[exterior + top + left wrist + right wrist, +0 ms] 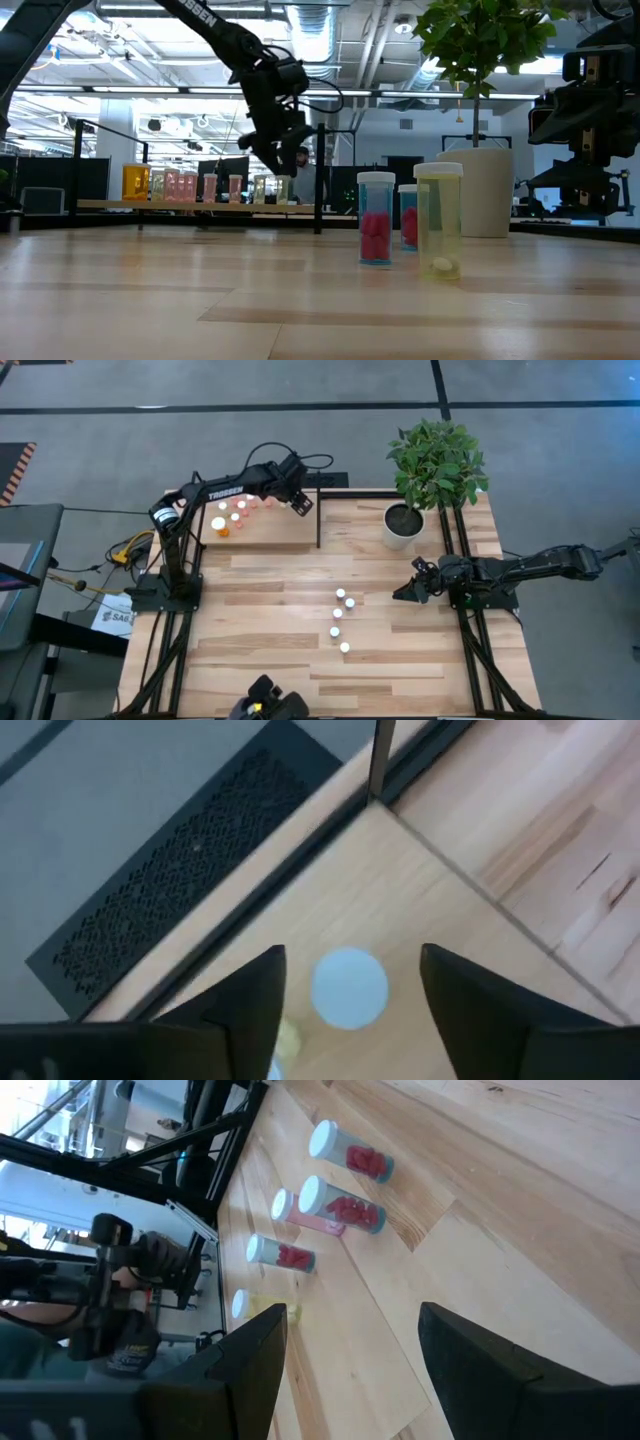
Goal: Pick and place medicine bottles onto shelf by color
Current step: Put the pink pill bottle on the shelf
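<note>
Nearest you in the low view, just right of centre, three clear bottles stand on the tabletop (250, 610): a yellowish bottle (439, 220) in front, a red-filled bottle (376, 218) to its left, and another red one partly hidden between them. From above, these belong to a loose line of five white-capped bottles (341, 619) in the lower middle of the frame.

Right of centre in the high view, your right pincer (405, 593) sits low beside that line, near the bottles but touching none. Its wrist view shows the fingers (250, 1365) spread wide with only bare wood between them, so it is open and empty.

Farther back, at the upper left, the shelf (262, 530) carries a cluster of bottles along its far side, orange and pink ones among them. Your left pincer (301, 505) hovers over the shelf's far right corner. Its wrist view shows the fingers (255, 995) parted around a white-capped bottle (349, 986) standing on the shelf board, not touching it on either side.

A potted plant (432, 470) stands at the upper right.
</note>
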Tool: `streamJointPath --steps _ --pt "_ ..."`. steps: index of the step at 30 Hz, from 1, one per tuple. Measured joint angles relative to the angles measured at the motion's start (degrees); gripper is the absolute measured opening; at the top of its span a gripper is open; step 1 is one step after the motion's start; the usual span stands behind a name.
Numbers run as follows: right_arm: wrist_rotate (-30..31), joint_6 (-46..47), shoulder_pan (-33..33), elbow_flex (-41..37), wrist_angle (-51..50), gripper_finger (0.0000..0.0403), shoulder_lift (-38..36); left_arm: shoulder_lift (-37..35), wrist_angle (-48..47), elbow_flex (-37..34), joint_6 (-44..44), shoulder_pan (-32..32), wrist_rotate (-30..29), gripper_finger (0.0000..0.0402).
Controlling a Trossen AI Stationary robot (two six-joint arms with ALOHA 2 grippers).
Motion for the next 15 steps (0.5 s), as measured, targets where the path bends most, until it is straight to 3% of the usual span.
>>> streamJointPath --steps 8,15 --pt "0.0 0.0 0.0 0.0 0.0 0.0249 0.0 0.0 -7.6 7.1 0.0 0.0 -1.0 0.0275" --pt "0.0 0.0 0.0 0.0 0.0 0.0249 0.0 0.0 -18.5 14.7 -3.7 -0.6 -0.5 0.0293"
